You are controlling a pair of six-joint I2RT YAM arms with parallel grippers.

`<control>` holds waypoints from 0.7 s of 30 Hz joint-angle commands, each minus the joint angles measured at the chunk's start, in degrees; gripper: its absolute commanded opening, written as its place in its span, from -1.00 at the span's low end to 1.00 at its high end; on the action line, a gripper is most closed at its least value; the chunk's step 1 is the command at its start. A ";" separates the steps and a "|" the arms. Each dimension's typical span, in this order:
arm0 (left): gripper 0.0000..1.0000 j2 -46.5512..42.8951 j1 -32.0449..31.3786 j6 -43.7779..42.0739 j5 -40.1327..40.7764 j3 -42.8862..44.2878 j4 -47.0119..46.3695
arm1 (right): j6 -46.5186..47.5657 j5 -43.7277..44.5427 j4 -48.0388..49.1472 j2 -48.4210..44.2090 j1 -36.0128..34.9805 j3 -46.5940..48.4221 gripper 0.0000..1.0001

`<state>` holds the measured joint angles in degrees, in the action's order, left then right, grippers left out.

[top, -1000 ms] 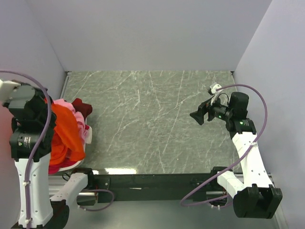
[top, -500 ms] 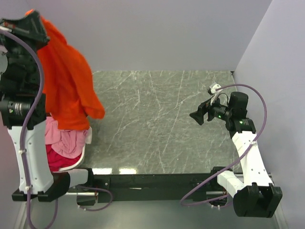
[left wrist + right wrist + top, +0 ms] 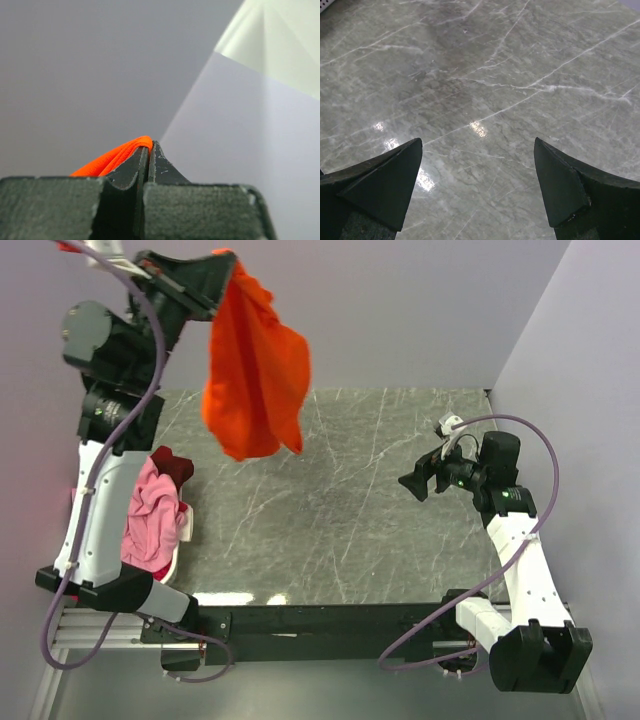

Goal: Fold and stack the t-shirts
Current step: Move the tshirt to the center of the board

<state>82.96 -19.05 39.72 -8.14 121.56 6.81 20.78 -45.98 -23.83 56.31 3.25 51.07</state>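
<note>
My left gripper (image 3: pixel 222 262) is raised high at the upper left and shut on the bright orange t-shirt (image 3: pixel 256 370), which hangs free above the far left of the table. In the left wrist view the orange cloth (image 3: pixel 117 156) is pinched between the closed fingers, and my left gripper (image 3: pixel 150 147) faces the wall. A pile of t-shirts lies at the left edge: light pink (image 3: pixel 155 505), magenta (image 3: pixel 150 562) and a dark red one (image 3: pixel 172 464). My right gripper (image 3: pixel 412 483) is open and empty above the right side of the table, as the right wrist view (image 3: pixel 477 165) shows.
The grey marble tabletop (image 3: pixel 330 510) lies under both arms. Plain walls close off the back, left and right. The t-shirt pile rests on a white holder (image 3: pixel 170 562) at the left edge. A purple cable (image 3: pixel 540 440) loops off the right arm.
My left arm has lifted the orange t-shirt off the pile and swung it up and to the right, over the table. The right arm has stayed still.
</note>
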 commanded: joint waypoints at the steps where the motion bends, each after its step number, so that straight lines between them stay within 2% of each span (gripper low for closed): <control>1: -0.99 0.09 -5.11 -0.26 -1.44 1.23 -4.08 | 1.20 0.89 -0.16 0.29 -0.43 2.72 0.96; 7: -0.99 -0.34 -8.90 0.26 -0.82 -10.62 -6.37 | 2.51 3.61 -0.51 0.37 -0.43 2.81 0.96; 10: -0.99 -1.74 -9.60 1.84 -1.17 -21.86 -8.91 | 2.95 4.58 -0.77 0.73 -0.43 2.90 0.96; 12: -0.99 -2.89 -9.69 2.98 -1.61 -32.49 -11.20 | 3.39 4.93 -0.95 1.16 -0.43 3.07 0.96; 14: -0.48 -2.19 -9.78 3.43 -2.66 -41.26 -8.94 | 3.57 5.28 -1.56 2.04 -0.43 3.25 0.96; 15: -0.14 -1.32 -9.95 1.17 -2.93 -43.05 -7.00 | 4.18 5.37 -1.83 2.65 -0.43 3.42 0.96; 16: 0.44 -0.18 -10.13 -1.03 -3.28 -44.11 -3.59 | 4.45 5.11 -2.61 3.01 -0.43 3.42 0.96; 18: 0.66 2.38 -10.31 -6.38 -1.36 -46.31 3.61 | 6.63 3.54 -4.19 4.50 -0.43 4.04 0.96; 21: 0.69 -0.68 -10.48 -11.23 3.56 -53.07 4.09 | 8.57 -0.07 -7.62 7.39 -0.96 5.00 0.95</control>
<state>86.83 -29.12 35.62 -8.05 71.42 8.62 25.98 -42.76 -28.25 61.52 3.11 52.93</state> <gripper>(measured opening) 0.841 0.978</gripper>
